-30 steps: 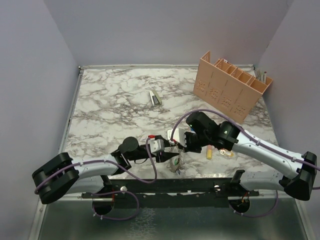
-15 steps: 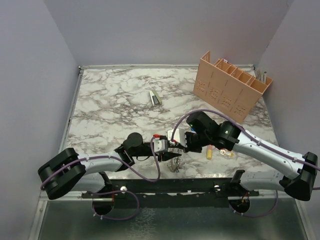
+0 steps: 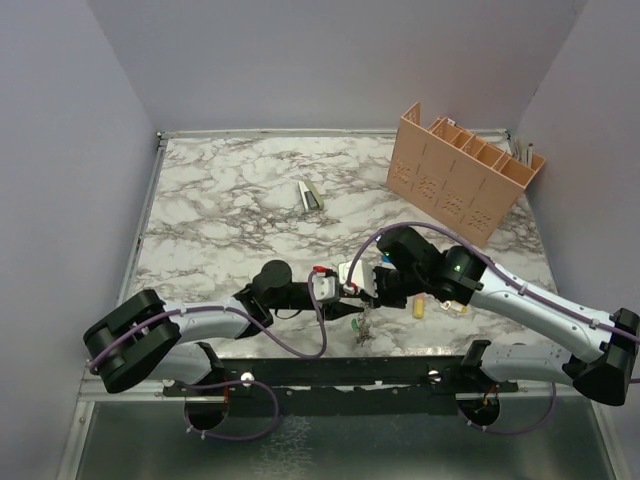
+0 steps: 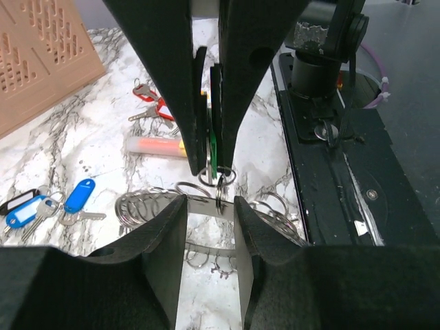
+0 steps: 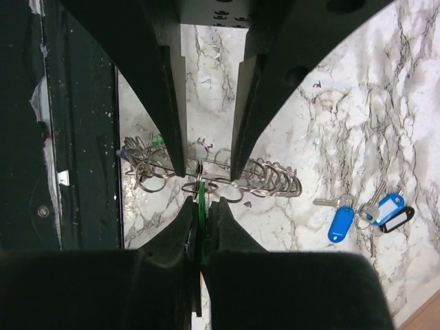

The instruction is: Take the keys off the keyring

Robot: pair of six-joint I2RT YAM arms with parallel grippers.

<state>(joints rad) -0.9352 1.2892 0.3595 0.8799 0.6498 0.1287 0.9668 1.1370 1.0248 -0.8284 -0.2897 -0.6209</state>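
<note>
Top external view gives us both arms meeting low on the marble surface [image 3: 230, 210], close to its near edge. On the left, the left gripper [image 3: 348, 291] points rightward at the keyring [image 4: 141, 207], which sits between the two grippers; we cannot tell whether its lower edge rests on the surface. In the left wrist view its jaws stand partly spread. One finger lies either side of the stretch of band where a small split ring [image 4: 217, 177] hooks on. The coils run out past both fingers and we see no firm pinch, so we read this gripper as released rather than holding.

Just to the right, the right gripper [image 3: 373, 292] is clenched on the green key [image 4: 212, 148], gripping it by its plastic head, with the split ring linking it to the keyring. Further right, loose on the surface and well apart from the ring, lie a yellow tube [image 3: 418, 306], some blue-headed keys [image 5: 340, 224] and a red-tagged bunch [image 4: 157, 106]. A perforated box [image 3: 465, 170] stands at the far right.

We judge the step in hand to be freeing the green key. The blue-headed keys may already be off. Next, the left jaws need to clamp the band right beside the split ring. Then the right gripper can work that thin ring along the coil to its open end without the whole keyring swinging.
</note>
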